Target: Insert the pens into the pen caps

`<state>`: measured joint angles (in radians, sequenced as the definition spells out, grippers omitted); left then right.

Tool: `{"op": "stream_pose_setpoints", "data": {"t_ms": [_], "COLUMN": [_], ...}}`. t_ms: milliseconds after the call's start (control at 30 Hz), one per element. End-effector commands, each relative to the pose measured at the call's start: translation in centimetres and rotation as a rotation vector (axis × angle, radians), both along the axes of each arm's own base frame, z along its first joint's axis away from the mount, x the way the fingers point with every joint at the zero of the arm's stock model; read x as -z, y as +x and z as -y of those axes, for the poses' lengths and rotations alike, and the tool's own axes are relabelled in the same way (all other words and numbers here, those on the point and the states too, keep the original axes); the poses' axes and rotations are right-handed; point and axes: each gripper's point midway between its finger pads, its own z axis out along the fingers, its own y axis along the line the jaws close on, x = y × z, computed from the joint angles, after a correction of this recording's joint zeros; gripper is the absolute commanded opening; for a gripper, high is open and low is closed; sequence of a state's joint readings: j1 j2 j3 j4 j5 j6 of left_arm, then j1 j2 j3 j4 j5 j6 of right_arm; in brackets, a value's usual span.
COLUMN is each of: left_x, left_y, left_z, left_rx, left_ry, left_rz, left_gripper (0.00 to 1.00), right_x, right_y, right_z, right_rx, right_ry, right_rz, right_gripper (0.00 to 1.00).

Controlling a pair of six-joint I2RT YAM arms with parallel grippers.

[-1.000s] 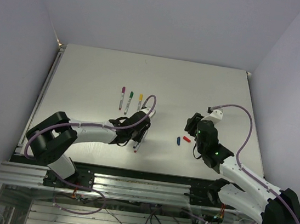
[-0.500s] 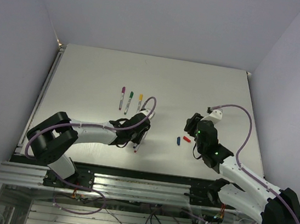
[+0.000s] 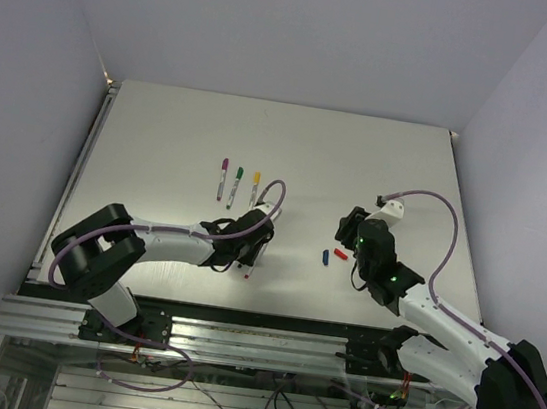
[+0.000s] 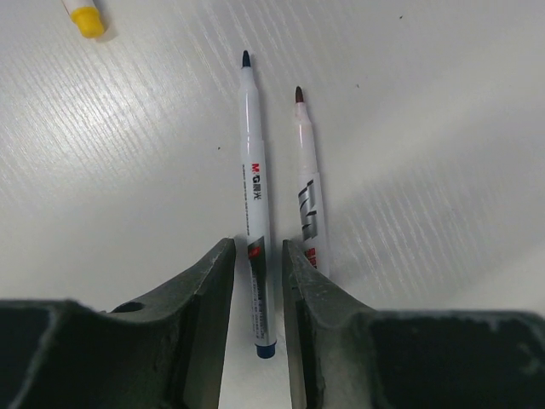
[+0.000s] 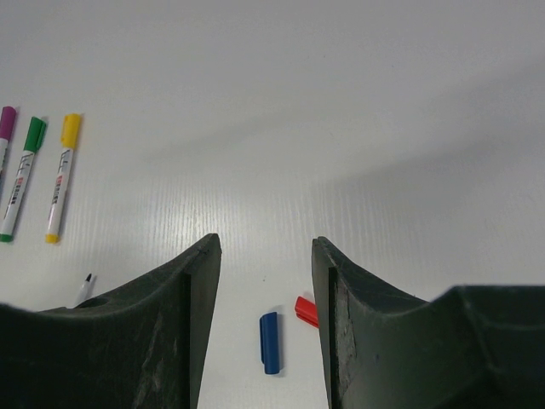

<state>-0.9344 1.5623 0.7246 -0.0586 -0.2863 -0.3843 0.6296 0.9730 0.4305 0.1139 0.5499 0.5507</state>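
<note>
left gripper (image 4: 258, 247) apart astride blue-ended pen (image 4: 255, 196), right gripper (image 5: 265, 241) apart above blue cap (image 5: 270, 342)

On the worktop (image 4: 443, 128), one uncapped pen (image 4: 255, 187) runs straight out between the fingers of the left end effector (image 4: 257, 249). A second uncapped pen (image 4: 307, 192) lies just right of it (parallel, small gap), by the right finger. Ahead of the right end effector (image 5: 264, 245), two loose caps (image 5: 270, 342) sit close together. Three capped pens (image 5: 23, 175) lie in a row far to its left.
</note>
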Motion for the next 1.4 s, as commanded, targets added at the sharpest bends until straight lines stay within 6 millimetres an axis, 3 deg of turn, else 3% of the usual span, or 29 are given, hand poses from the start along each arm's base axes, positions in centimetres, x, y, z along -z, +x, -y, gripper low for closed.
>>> {"op": "stream_pose_setpoints", "data": {"t_ms": [0,400,567,800,933,1033,1133,1233,1367], "left_x": [1.1,3.0,3.7,4.4,4.6,4.3,3.2,1.6,-0.5], "left_y": [-0.8,-0.8,-1.3,-2.0,-2.3,-2.2,-1.7,-0.9,0.2], "left_z": [-0.6,-2.7,-2.7,-3.1,-3.0,-2.8,-2.5,-2.0,-1.1], "left_rx": [-0.006,-0.079,-0.069,-0.072,-0.068,-0.063,-0.07,-0.078,-0.089], "left_ry": [0.041,0.183,0.193,0.216,0.214,0.204,0.179,0.144,0.09], "left_rz": [-0.032,-0.051,-0.082,-0.124,-0.144,-0.136,-0.104,-0.06,-0.005], "left_gripper": [0.38,0.34,0.18,0.07,0.07,0.07,0.07,0.07,0.07], "right_x": [0.6,2.1,2.4,3.7,4.3,5.0,5.8,6.6,7.1], "right_y": [-0.1,-0.9,-1.2,-2.0,-2.2,-2.4,-2.6,-2.7,-2.8], "right_z": [0.2,0.3,0.2,-0.5,-0.9,-1.2,-1.7,-1.9,-2.3], "right_rx": [0.013,0.008,0.0,-0.04,-0.066,-0.09,-0.119,-0.134,-0.158], "right_ry": [0.003,0.015,0.016,0.033,0.022,-0.001,-0.028,-0.046,-0.045], "right_rz": [-0.011,-0.05,-0.067,-0.127,-0.161,-0.197,-0.244,-0.277,-0.29], "right_gripper": [0.47,0.46,0.46,0.46,0.46,0.44,0.36,0.28,0.25]}}
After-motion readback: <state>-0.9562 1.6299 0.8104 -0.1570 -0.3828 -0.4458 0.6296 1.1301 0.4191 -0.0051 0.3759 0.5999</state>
